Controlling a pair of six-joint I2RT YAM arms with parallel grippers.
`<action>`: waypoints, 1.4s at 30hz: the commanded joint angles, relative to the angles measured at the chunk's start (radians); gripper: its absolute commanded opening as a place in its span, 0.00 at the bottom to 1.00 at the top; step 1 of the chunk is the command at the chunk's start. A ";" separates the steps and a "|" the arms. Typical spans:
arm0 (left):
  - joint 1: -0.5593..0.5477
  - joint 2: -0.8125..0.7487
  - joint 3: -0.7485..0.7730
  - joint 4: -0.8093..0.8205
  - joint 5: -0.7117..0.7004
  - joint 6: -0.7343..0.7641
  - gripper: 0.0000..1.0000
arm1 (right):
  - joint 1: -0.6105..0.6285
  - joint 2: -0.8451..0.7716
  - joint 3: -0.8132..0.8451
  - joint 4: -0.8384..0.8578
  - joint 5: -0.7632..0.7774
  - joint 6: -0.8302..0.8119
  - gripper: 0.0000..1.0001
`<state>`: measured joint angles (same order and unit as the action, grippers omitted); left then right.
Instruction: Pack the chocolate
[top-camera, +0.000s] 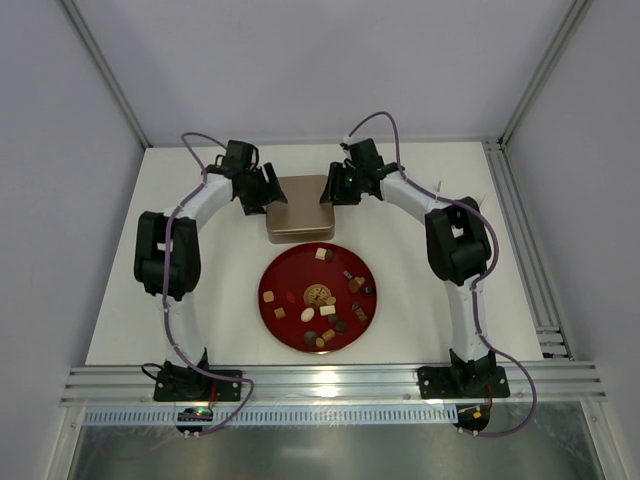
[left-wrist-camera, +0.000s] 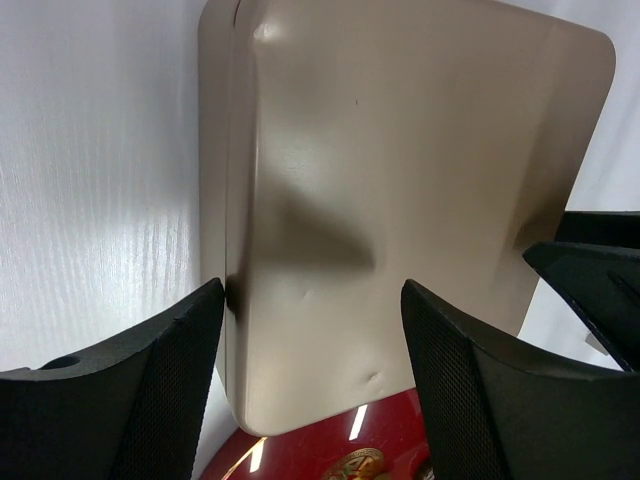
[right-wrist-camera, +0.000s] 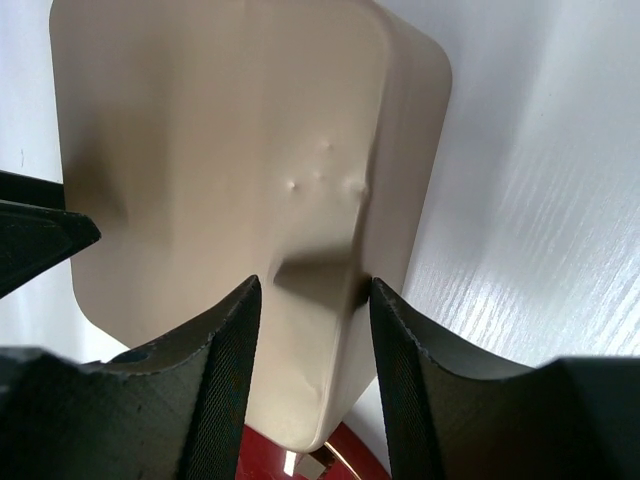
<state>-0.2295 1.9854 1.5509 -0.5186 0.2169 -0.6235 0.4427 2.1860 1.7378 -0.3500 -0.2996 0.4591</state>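
Note:
Several small chocolates (top-camera: 356, 284), dark brown, tan, cream and red, lie scattered on a round red plate (top-camera: 278, 272). Behind the plate sits a closed beige tin box (top-camera: 300, 208). My left gripper (top-camera: 262, 196) is open at the box's left edge; in the left wrist view (left-wrist-camera: 312, 330) its jaws straddle that edge of the lid (left-wrist-camera: 400, 180). My right gripper (top-camera: 340, 190) is open at the box's right edge; in the right wrist view (right-wrist-camera: 312, 320) its jaws straddle that edge of the box (right-wrist-camera: 220, 150). Neither holds anything.
The red plate's far rim shows under the box corner in the left wrist view (left-wrist-camera: 330, 450) and the right wrist view (right-wrist-camera: 355, 465). The white table (top-camera: 450, 300) is ringed by grey walls, with an aluminium rail (top-camera: 330, 382) along the near edge.

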 joint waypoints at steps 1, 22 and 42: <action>-0.004 -0.011 0.020 -0.001 0.002 0.002 0.70 | 0.017 -0.025 0.068 -0.029 0.040 -0.036 0.50; -0.002 0.047 0.034 -0.124 -0.149 -0.012 0.64 | 0.028 0.038 0.134 -0.139 0.100 -0.076 0.53; -0.001 0.182 0.110 -0.238 -0.195 0.002 0.63 | 0.022 0.126 0.190 -0.230 0.093 -0.080 0.52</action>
<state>-0.2314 2.0804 1.6711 -0.6376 0.1204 -0.6533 0.4637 2.2627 1.8996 -0.5140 -0.2264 0.3923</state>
